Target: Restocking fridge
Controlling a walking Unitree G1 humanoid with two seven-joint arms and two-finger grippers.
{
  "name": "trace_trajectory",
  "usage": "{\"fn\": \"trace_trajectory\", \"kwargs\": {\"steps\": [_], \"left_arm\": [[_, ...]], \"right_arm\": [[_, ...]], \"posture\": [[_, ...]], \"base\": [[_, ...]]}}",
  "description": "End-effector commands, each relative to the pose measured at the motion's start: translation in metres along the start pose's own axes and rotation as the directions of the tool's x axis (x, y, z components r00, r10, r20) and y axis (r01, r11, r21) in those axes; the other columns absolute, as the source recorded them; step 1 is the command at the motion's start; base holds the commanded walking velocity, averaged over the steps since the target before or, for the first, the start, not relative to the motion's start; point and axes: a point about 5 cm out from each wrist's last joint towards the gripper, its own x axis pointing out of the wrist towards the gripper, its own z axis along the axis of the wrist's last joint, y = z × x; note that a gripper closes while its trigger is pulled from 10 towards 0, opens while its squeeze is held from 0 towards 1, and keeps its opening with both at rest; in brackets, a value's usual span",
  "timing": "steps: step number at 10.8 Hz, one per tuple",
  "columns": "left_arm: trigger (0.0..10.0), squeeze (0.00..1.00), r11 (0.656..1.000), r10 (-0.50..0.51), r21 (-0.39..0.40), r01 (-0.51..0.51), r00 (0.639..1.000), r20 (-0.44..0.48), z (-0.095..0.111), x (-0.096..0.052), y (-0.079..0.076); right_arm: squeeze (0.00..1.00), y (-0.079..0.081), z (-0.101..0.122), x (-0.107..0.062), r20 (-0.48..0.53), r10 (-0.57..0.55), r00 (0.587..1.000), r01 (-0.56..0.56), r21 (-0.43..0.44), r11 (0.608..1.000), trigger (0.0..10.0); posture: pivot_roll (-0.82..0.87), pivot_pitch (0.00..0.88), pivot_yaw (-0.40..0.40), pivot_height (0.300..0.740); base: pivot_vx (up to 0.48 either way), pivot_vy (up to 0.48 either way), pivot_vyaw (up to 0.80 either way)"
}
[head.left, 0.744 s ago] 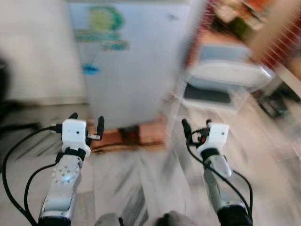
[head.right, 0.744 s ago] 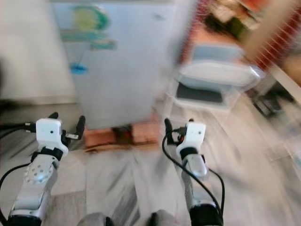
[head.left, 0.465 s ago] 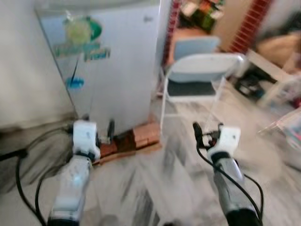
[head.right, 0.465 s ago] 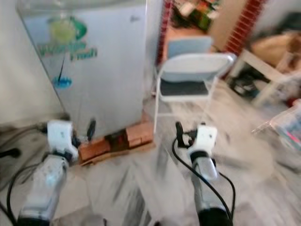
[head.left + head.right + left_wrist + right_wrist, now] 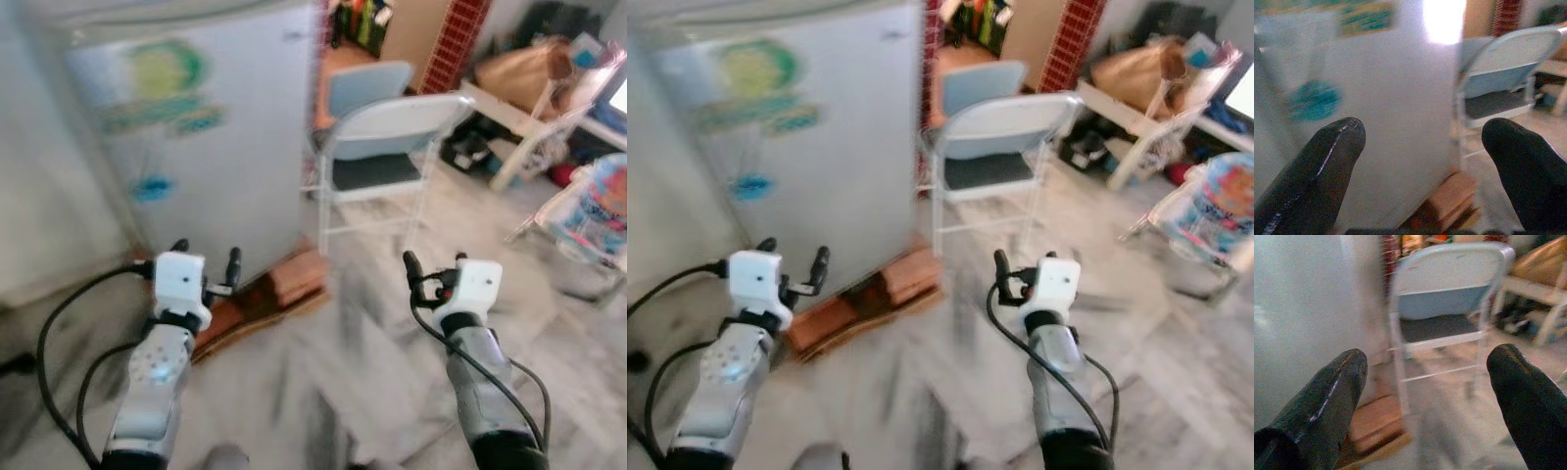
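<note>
A small white fridge (image 5: 196, 137) with green and blue stickers stands shut at the left, raised on red bricks (image 5: 294, 279). My left gripper (image 5: 206, 257) is held out in front of its lower door, open and empty. My right gripper (image 5: 436, 264) hovers open and empty over the floor to the right of the fridge. In the left wrist view the fridge door (image 5: 1391, 112) lies between the two black fingers (image 5: 1317, 166). In the right wrist view the folding chair (image 5: 1444, 293) stands ahead between the fingers (image 5: 1322, 406).
A white folding chair (image 5: 392, 137) stands right beside the fridge. Further right are a low white table (image 5: 534, 117) with a brown bag (image 5: 519, 69), clutter beneath it, and a colourful object (image 5: 593, 211). A black cable (image 5: 59, 323) hangs from my left arm.
The whole view has swung, so the camera moved: more of the room at the right shows now. Both arms stay held out, fingers open as before.
</note>
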Motion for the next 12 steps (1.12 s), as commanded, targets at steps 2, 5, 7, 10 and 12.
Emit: {"fn": "trace_trajectory", "kwargs": {"steps": [2,5,7,10,12], "left_arm": [[10.0,0.0,1.0,-0.011,0.004,0.011,1.0,-0.006,0.0,0.002,-0.002],[10.0,0.0,0.998,-0.058,0.014,0.058,0.998,-0.019,-0.003,0.004,-0.008],[10.0,0.0,0.998,-0.057,0.007,0.057,0.998,-0.042,-0.008,0.001,-0.009],[10.0,0.0,0.998,-0.063,-0.004,0.063,0.996,-0.07,-0.017,-0.008,-0.015],[10.0,0.0,1.0,-0.016,0.01,0.017,0.998,-0.059,-0.016,-0.008,-0.007]], "right_arm": [[0.0,-0.006,0.005,0.001,0.018,-0.026,1.0,0.026,-0.012,1.0,10.0],[0.0,-0.015,0.004,-0.004,0.028,-0.074,0.997,0.074,-0.006,0.997,10.0],[0.0,-0.015,0.003,-0.007,0.028,-0.078,0.997,0.079,-0.01,0.997,10.0],[0.0,-0.019,0.0,-0.009,0.012,-0.087,0.996,0.088,-0.018,0.996,10.0],[0.0,-0.015,0.003,-0.005,0.013,-0.063,0.998,0.063,-0.031,0.998,10.0]], "posture": [[0.15,0.041,-0.033,0.74],[0.12,0.039,-0.007,0.74],[0.11,0.039,0.004,0.74],[0.12,0.045,-0.023,0.74],[0.13,0.057,-0.04,0.74]], "base": [[0.0,0.48,0.0],[0.0,0.48,0.0],[0.0,0.48,0.0],[0.0,0.48,0.0],[0.0,0.24,0.0]]}}
